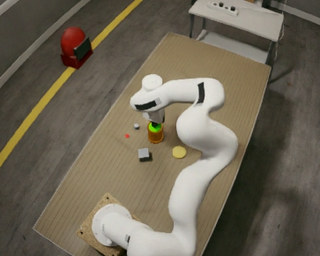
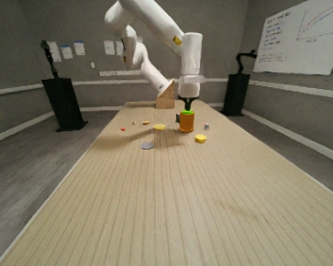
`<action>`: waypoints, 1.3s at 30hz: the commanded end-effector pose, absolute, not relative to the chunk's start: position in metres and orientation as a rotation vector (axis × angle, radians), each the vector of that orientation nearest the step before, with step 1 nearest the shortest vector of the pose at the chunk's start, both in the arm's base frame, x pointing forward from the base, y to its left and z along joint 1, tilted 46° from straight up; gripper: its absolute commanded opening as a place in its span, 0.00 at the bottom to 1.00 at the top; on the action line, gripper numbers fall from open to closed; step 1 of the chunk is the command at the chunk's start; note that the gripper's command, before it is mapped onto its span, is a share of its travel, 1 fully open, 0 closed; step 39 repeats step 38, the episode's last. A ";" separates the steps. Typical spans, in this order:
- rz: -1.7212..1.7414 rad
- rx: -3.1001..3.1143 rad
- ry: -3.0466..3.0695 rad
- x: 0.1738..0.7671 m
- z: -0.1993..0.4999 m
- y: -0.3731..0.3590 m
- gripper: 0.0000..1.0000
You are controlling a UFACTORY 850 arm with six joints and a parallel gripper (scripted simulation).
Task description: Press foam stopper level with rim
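An orange jar (image 1: 155, 135) (image 2: 186, 123) stands upright near the middle of the wooden table (image 1: 104, 190) (image 2: 172, 206). A green foam stopper (image 1: 154, 129) (image 2: 187, 112) sits in its mouth and sticks up a little above the rim. My gripper (image 1: 155, 123) (image 2: 187, 106) is shut and empty, pointing straight down with its fingertips on the top of the stopper.
A grey cube (image 1: 144, 154) and a yellow disc (image 1: 179, 152) (image 2: 200, 138) lie near the jar. A small grey cylinder (image 1: 136, 126) and a red dot (image 1: 127, 136) (image 2: 123, 129) lie to its left. Another yellow disc (image 2: 159, 127) and a grey disc (image 2: 147, 145) show in the exterior view.
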State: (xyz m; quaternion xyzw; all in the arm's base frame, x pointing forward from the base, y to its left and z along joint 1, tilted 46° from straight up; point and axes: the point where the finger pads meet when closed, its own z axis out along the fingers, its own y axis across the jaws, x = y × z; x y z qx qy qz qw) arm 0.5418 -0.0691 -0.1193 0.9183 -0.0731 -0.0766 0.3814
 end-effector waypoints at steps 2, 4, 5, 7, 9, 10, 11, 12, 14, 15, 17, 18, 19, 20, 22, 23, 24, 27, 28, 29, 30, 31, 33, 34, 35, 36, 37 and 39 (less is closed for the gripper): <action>-0.193 2.344 -0.187 0.544 -0.116 -0.065 0.00; -0.193 2.344 -0.187 0.545 -0.112 -0.062 0.00; -0.193 2.344 -0.187 0.545 -0.112 -0.062 0.00; -0.193 2.344 -0.187 0.545 -0.111 -0.061 0.00; -0.193 2.344 -0.187 0.546 -0.106 -0.056 0.00; -0.193 2.344 -0.187 0.547 -0.104 -0.054 0.00; -0.193 2.344 -0.187 0.547 -0.102 -0.052 0.00; -0.193 2.344 -0.187 0.548 -0.100 -0.050 0.00; -0.193 2.344 -0.187 0.549 -0.097 -0.047 0.00; -0.193 2.344 -0.187 0.549 -0.096 -0.046 0.00; -0.193 2.344 -0.187 0.550 -0.094 -0.045 0.00; -0.193 2.344 -0.187 0.550 -0.094 -0.044 0.00; -0.193 2.344 -0.187 0.550 -0.094 -0.044 0.00; -0.193 2.344 -0.187 0.550 -0.094 -0.044 0.00; -0.193 2.344 -0.187 0.550 -0.094 -0.044 0.00; -0.193 2.344 -0.187 0.550 -0.094 -0.044 0.00; -0.193 2.344 -0.187 0.550 -0.094 -0.044 0.00; -0.193 2.344 -0.187 0.550 -0.094 -0.044 0.00; -0.193 2.344 -0.187 0.550 -0.094 -0.044 0.00; -0.193 2.344 -0.187 0.550 -0.094 -0.044 0.00; -0.193 2.344 -0.187 0.550 -0.094 -0.044 0.00; -0.193 2.344 -0.187 0.550 -0.094 -0.044 0.00; -0.193 2.344 -0.187 0.550 -0.094 -0.044 0.00; -0.193 2.344 -0.187 0.550 -0.094 -0.044 0.00; -0.193 2.344 -0.187 0.550 -0.094 -0.044 0.00; -0.193 2.344 -0.187 0.550 -0.094 -0.044 0.00; -0.193 2.344 -0.187 0.550 -0.094 -0.044 0.00; -0.193 2.344 -0.187 0.550 -0.094 -0.044 0.00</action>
